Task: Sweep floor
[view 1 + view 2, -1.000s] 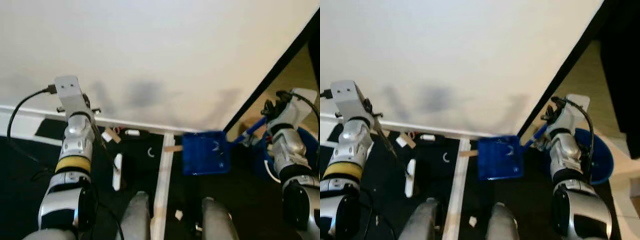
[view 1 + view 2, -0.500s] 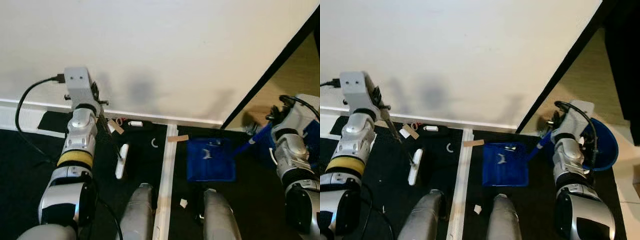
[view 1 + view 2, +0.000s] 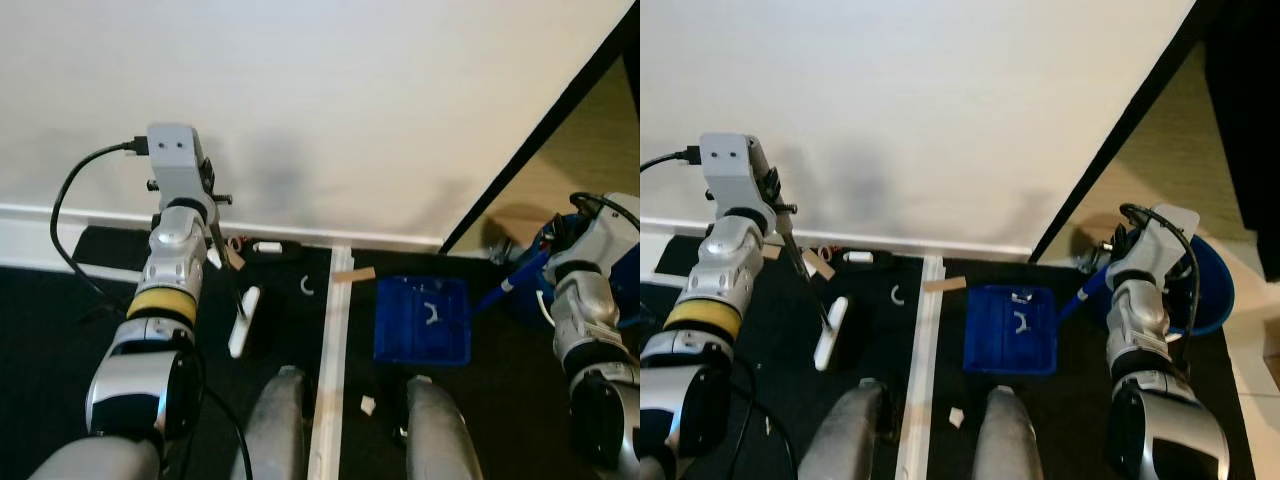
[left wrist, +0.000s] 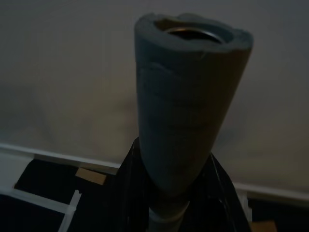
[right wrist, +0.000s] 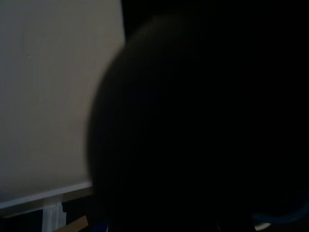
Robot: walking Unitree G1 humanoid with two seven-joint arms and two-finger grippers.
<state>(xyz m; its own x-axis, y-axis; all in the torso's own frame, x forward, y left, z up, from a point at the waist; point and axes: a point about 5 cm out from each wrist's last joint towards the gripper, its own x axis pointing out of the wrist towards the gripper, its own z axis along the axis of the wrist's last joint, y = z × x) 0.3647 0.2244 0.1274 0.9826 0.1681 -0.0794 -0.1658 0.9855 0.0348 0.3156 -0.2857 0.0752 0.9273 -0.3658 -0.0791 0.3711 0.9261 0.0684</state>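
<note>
My left gripper (image 4: 174, 208) is shut on the grey foam-covered top of the broom handle (image 4: 188, 111), held close to the white wall. The thin stick (image 3: 222, 270) slants down to the white broom head (image 3: 243, 322) on the black floor. The blue dustpan (image 3: 422, 320) lies flat on the floor right of a white strip, with a few small white bits in it. Its blue handle (image 3: 508, 282) runs up to my right gripper (image 3: 1106, 264), which is shut on it. Scraps lie near the wall: a white piece (image 3: 266, 246), a tan slip (image 3: 352, 274) and a curved white bit (image 3: 305, 287).
A white strip (image 3: 330, 350) runs along the floor between my knees, with a white scrap (image 3: 367, 405) beside it. A blue round bin (image 3: 1215, 290) stands behind my right arm. A black door edge (image 3: 540, 140) slants up at the right, with tan floor (image 3: 590, 150) beyond it.
The view has shifted. The dustpan has gone from tilted beside the wall to flat on the floor, a little further from the wall. My left arm has shifted rightward along the wall with the broom.
</note>
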